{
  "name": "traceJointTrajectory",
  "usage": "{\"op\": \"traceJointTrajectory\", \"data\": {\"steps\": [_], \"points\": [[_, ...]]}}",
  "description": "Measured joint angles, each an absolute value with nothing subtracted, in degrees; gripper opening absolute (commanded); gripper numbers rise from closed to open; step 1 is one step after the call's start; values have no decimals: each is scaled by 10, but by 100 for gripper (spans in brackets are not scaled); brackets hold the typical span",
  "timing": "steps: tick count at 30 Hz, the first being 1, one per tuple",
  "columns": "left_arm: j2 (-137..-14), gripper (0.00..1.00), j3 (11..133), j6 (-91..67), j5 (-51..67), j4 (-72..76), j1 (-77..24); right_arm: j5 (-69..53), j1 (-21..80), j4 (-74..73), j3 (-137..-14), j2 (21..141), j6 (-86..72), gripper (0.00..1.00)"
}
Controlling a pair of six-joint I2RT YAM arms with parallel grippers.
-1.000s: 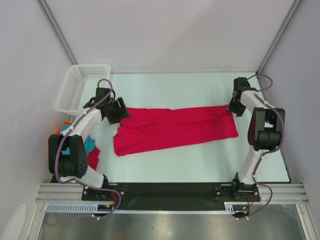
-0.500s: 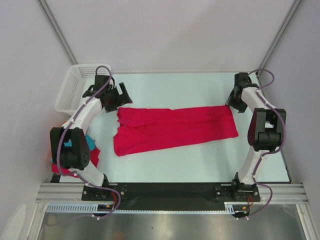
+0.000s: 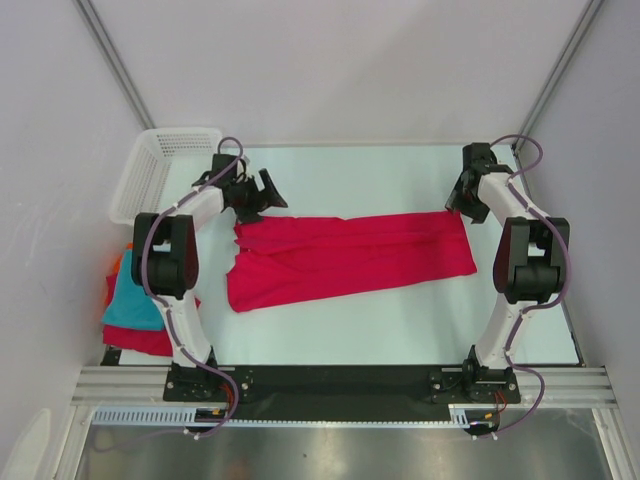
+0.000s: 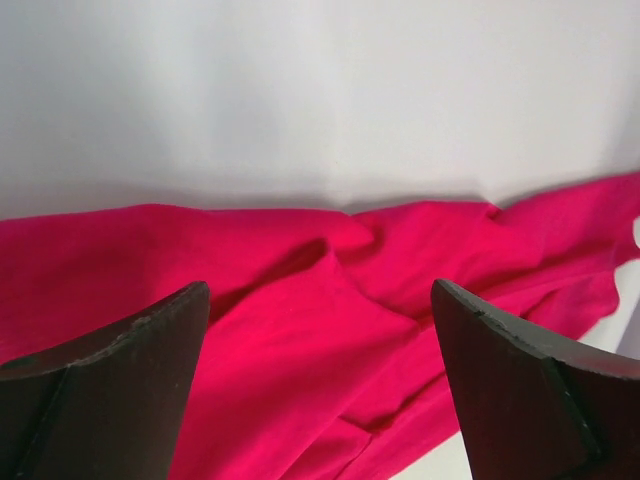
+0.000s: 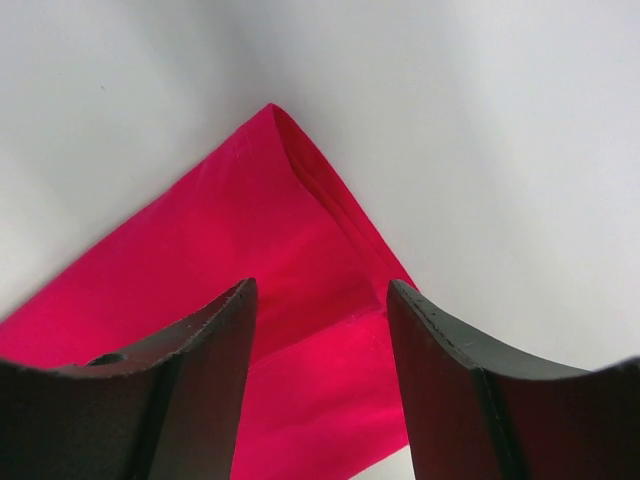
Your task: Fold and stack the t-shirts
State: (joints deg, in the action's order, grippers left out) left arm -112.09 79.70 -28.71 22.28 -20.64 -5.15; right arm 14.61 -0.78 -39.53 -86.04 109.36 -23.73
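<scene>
From above, the crimson t-shirt lies in a long band across the bench. The left jaws gape empty above its far-left corner, the right jaws likewise at its far-right corner. A white mesh basket stands far left, and a teal folded t-shirt lies near left.

Left wrist: rumpled crimson cloth shows between the wide jaws.

Right wrist: the shirt's corner lies between the parted jaws, ungripped.

The left arm reaches far along its side, elbow folded and forearm angled inward, and the left gripper points toward the middle with its jaws spread wide. The right arm stretches far along its own side, its wrist bent inward; the right gripper tilts down with its jaws apart.
</scene>
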Motion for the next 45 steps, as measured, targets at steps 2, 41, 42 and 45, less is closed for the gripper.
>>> {"op": "traceJointTrajectory", "data": {"steps": [2,41,42,45], "points": [[-1126,96,789,-296,241,-193,-57,146,-7,-396,-860,1094,-237,60],[-1107,7,776,-315,260,-189,-101,156,-5,-401,-859,1093,-234,58],[-1095,6,775,-314,259,-193,-102,156,-5,-401,-857,1093,-234,58],[-1059,6,760,-309,256,-197,-103,156,-5,-401,-850,1090,-234,58]]}}
